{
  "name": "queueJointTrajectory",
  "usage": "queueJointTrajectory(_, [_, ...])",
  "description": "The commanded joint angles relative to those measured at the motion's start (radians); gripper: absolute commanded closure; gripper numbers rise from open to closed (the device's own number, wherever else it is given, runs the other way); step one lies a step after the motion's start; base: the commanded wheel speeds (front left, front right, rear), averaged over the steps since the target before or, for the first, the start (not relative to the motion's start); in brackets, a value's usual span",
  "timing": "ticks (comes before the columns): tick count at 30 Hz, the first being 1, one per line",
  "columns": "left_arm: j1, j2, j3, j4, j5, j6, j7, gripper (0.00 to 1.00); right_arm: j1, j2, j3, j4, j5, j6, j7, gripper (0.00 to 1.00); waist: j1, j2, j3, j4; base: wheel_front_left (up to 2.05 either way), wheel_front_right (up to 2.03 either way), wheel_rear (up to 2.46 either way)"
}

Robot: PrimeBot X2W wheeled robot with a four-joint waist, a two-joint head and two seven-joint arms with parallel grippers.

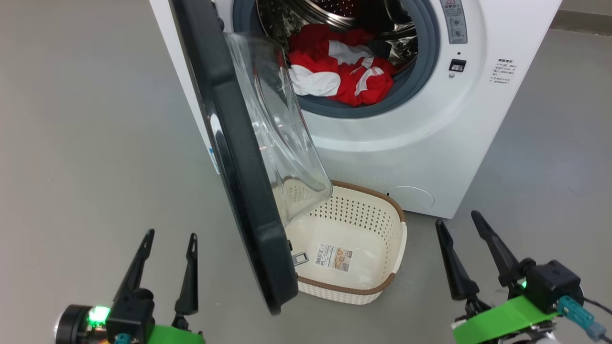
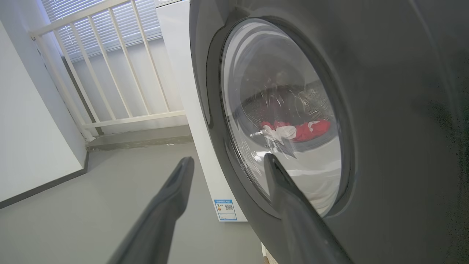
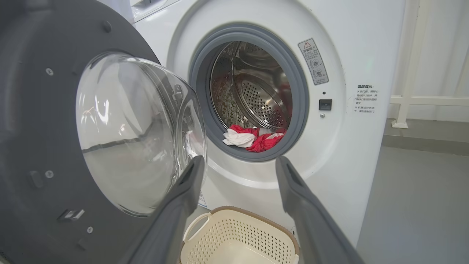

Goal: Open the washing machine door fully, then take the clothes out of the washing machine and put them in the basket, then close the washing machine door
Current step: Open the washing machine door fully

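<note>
The white washing machine (image 1: 420,143) stands ahead with its black-rimmed door (image 1: 244,181) swung about halfway out, edge-on toward me, its clear bowl window (image 1: 277,124) bulging right. Red and white clothes (image 1: 342,69) lie in the steel drum; they also show through the door glass (image 2: 289,130) and inside the grey ring (image 3: 253,137). The cream basket (image 1: 354,243) sits on the floor below the opening, partly under the door. My left gripper (image 1: 169,239) is open, left of the door. My right gripper (image 1: 459,224) is open, right of the basket. Neither holds anything.
Grey floor (image 1: 95,119) spreads to both sides of the machine. A white railing (image 2: 110,62) and a white wall (image 2: 29,139) stand to the left behind it. Another railing post (image 3: 406,73) stands to the machine's right.
</note>
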Motion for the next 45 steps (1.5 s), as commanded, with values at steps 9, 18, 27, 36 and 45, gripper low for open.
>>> queueJointTrajectory(9, [0.003, 0.014, 0.032, -0.025, -0.022, 0.004, -0.008, 0.00, 0.075, 0.008, 0.019, -0.071, 0.000, 0.002, -0.025, 0.00, 0.0000, 0.0000, -0.005, -0.007, 0.00, 0.00, 0.00])
queueJointTrajectory(18, [0.010, 0.011, 0.031, -0.006, -0.043, 0.004, -0.008, 0.00, 0.106, 0.008, 0.003, -0.090, 0.018, 0.002, -0.022, 0.00, 0.0000, 0.0000, -0.012, -0.007, 0.00, 0.00, 0.00])
queueJointTrajectory(27, [0.009, 0.013, 0.020, 0.003, -0.056, -0.001, -0.006, 1.00, 0.115, 0.008, 0.003, -0.099, 0.027, 0.002, -0.020, 0.00, 0.0000, 0.0000, -0.013, -0.004, 0.00, 0.00, 0.00])
queueJointTrajectory(36, [-0.013, 0.020, 0.028, -0.112, -0.047, 0.013, -0.007, 1.00, 0.122, 0.008, 0.003, -0.091, 0.040, 0.002, -0.023, 0.00, 0.0000, 0.0000, -0.026, -0.004, 0.00, 0.00, 0.00])
queueJointTrajectory(45, [-0.035, 0.033, 0.018, -0.351, 0.016, 0.032, -0.008, 1.00, 0.127, 0.009, 0.011, -0.089, 0.049, 0.002, -0.023, 0.00, 0.0000, 0.0000, -0.038, -0.015, 0.00, 0.00, 0.00])
